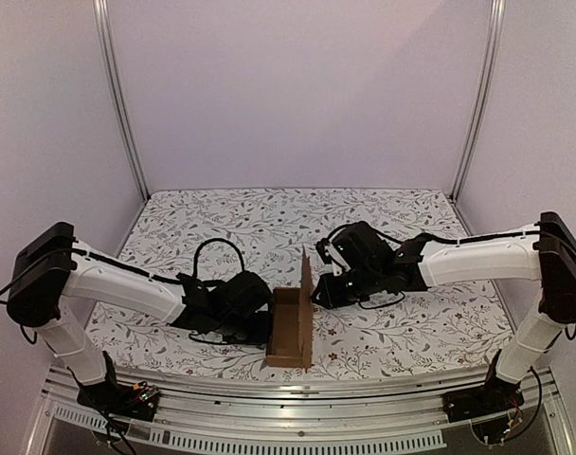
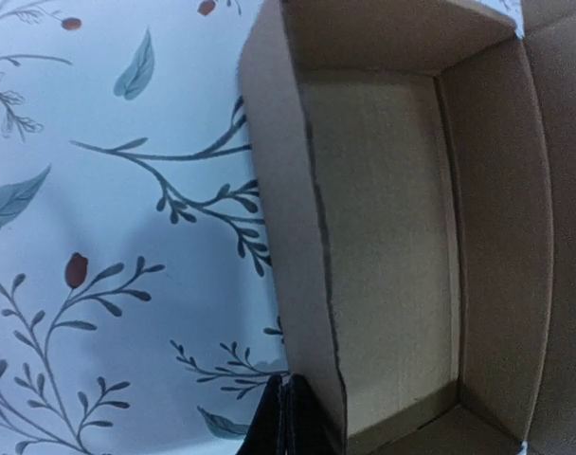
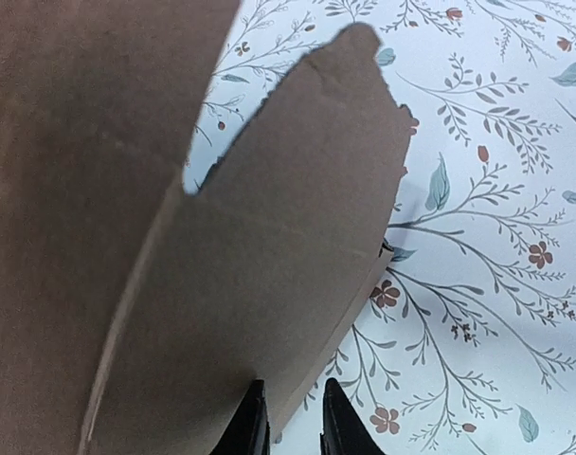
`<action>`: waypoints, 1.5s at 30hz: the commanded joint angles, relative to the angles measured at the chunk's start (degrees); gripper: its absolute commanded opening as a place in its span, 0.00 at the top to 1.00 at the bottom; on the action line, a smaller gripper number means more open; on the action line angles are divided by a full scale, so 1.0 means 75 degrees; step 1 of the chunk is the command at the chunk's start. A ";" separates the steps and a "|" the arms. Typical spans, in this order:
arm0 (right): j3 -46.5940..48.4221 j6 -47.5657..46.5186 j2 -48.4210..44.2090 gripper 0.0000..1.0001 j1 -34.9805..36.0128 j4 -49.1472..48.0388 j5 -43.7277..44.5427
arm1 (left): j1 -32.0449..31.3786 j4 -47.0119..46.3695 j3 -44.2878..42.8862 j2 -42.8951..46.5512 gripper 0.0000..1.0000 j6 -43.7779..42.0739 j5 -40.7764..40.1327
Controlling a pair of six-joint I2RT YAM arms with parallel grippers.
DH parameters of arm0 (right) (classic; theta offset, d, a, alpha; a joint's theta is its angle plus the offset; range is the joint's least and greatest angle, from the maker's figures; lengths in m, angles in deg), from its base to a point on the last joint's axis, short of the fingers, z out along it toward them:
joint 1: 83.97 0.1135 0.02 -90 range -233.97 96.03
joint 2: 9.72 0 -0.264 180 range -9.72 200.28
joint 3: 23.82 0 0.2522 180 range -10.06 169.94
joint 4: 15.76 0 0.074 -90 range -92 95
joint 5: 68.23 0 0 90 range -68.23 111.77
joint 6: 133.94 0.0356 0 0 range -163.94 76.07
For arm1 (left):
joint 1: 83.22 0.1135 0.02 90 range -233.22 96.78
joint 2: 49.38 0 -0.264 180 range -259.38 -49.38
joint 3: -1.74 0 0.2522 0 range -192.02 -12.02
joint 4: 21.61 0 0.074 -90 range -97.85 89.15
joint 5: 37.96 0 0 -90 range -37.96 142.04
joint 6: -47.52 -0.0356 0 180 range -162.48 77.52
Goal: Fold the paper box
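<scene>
Two arms reach inward low over the counter [image 1: 269, 218], elbows out, meeting at the one box [image 1: 290, 332] near its front edge. The left claw [image 2: 283, 419] is pressed together, just beside the box's outer left wall. The right claw [image 3: 293, 417] has its fingers narrowly apart against the outer face of the upright flap [image 1: 307, 280]. It grips nothing.
</scene>
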 commanded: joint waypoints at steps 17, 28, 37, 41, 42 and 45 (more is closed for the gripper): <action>0.1612 -0.0711 0.1659 0.82 -0.0341 -0.0140 -0.0439 | -0.0155 -0.1165 -0.0696 -0.0803 1.00 0.0487 -0.0314; 0.1699 -0.1391 0.1551 0.82 -0.0483 0.0359 -0.0426 | -0.0075 -0.1672 -0.0887 -0.1403 1.00 0.0667 -0.0269; 0.1745 -0.1864 0.0956 0.76 -0.0537 0.0975 0.0175 | -0.0052 -0.1833 -0.0809 -0.1329 1.00 0.0693 -0.0302; 0.1746 -0.2156 0.0622 0.73 -0.0560 0.1229 0.0418 | 0.0054 -0.1722 -0.0515 -0.1093 1.00 0.0709 -0.0327; 0.1746 -0.2237 0.0554 0.72 -0.0558 0.1303 0.0482 | 0.0080 -0.1700 -0.0450 -0.1020 1.00 0.0685 -0.0324; 0.1655 -0.2493 0.0275 0.69 -0.0559 0.1520 0.0541 | 0.0162 -0.1617 -0.0240 -0.0794 1.00 0.0606 -0.0343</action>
